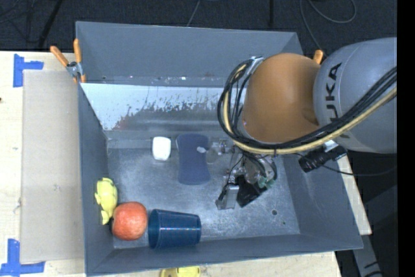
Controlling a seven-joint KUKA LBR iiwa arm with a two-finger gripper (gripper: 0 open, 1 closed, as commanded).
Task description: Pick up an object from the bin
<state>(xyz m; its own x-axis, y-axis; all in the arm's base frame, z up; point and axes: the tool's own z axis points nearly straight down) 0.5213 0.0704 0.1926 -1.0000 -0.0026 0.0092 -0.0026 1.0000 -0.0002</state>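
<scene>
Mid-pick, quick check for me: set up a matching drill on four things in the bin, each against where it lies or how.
Things
1. red apple
2. blue cup
3. white block
4. yellow toy

Places or states
A. lying on its side, right of the apple
B. just left of the blue pad
C. between the toy and the cup
D. farthest left of all

Pairs: 1-C, 2-A, 3-B, 4-D
</scene>
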